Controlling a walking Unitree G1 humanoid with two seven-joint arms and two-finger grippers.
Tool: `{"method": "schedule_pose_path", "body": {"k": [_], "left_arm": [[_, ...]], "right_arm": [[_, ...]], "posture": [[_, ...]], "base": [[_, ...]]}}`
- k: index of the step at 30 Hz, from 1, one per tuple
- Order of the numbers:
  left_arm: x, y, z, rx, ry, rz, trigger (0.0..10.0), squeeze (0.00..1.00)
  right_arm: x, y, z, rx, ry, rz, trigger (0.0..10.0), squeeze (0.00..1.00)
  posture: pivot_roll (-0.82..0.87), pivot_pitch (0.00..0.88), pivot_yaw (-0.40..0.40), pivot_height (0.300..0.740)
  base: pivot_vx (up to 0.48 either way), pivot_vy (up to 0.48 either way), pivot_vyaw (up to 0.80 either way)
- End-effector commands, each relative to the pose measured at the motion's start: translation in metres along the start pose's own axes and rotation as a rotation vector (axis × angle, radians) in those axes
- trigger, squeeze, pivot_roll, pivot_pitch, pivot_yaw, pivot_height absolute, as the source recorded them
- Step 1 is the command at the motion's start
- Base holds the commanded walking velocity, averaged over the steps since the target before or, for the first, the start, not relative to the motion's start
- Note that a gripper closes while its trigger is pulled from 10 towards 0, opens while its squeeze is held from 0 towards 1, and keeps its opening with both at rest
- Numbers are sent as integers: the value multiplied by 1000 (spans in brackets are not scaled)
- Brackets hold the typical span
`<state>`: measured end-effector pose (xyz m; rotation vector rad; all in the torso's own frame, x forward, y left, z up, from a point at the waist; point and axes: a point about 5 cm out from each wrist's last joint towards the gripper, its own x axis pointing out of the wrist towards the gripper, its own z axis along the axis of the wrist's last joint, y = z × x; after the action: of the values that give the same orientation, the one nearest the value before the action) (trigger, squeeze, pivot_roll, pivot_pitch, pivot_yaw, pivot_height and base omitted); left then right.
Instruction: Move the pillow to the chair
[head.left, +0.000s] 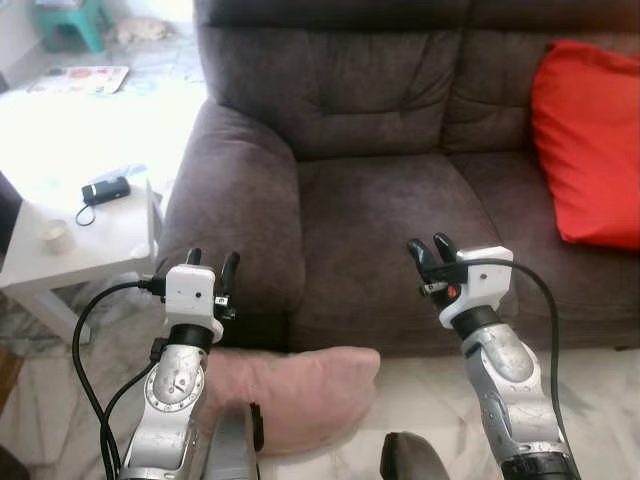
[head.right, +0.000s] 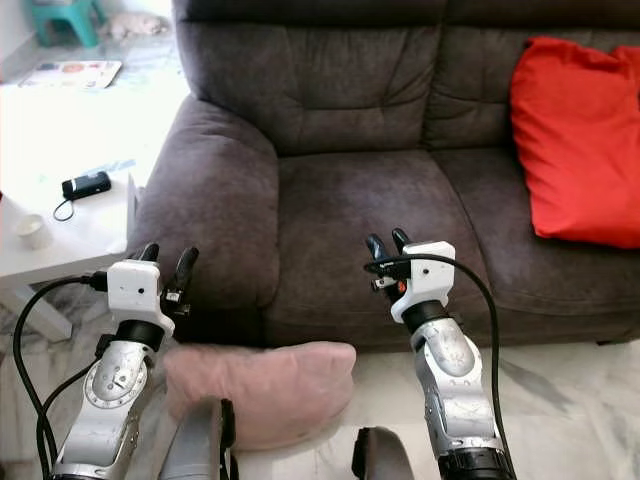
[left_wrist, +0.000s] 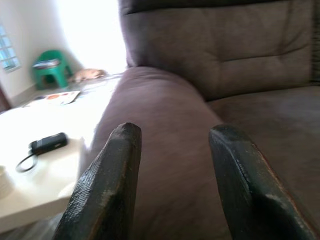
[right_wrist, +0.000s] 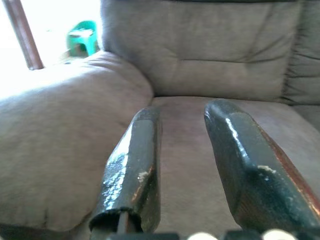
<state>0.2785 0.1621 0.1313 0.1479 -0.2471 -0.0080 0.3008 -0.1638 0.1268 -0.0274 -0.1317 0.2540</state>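
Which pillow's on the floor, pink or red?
The pink pillow: it lies on the floor against the sofa's front, below and between the two grippers. The red pillow leans on the sofa's backrest at the right end of the seat.

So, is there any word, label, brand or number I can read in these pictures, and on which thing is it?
No text can be read.
The flat printed sheet on the floor beyond the white side table bears coloured patches, too small and blurred to read.
The black device on that table shows no legible marking.
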Motion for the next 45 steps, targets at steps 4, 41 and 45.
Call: {"method": "schedule_pose_path", "body": {"k": [4, 41, 45], "left_arm": [[0, 2, -1, 14, 9, 7, 10000, 0], [-3, -2, -9, 18, 57, -38, 10000, 0], [-3, -1, -10, 17, 62, -39, 10000, 0]], "right_arm": [[-1, 5, 6, -5, -34, 29, 10000, 0], [2, 5, 3, 4, -25, 15, 10000, 0], [2, 5, 3, 6, -23, 15, 10000, 0]], "posture": [[42, 106, -24, 591], [47, 104, -14, 591], [50, 106, -13, 591]], "base": [[0, 0, 442], [0, -21, 86], [0, 0, 0]]}}
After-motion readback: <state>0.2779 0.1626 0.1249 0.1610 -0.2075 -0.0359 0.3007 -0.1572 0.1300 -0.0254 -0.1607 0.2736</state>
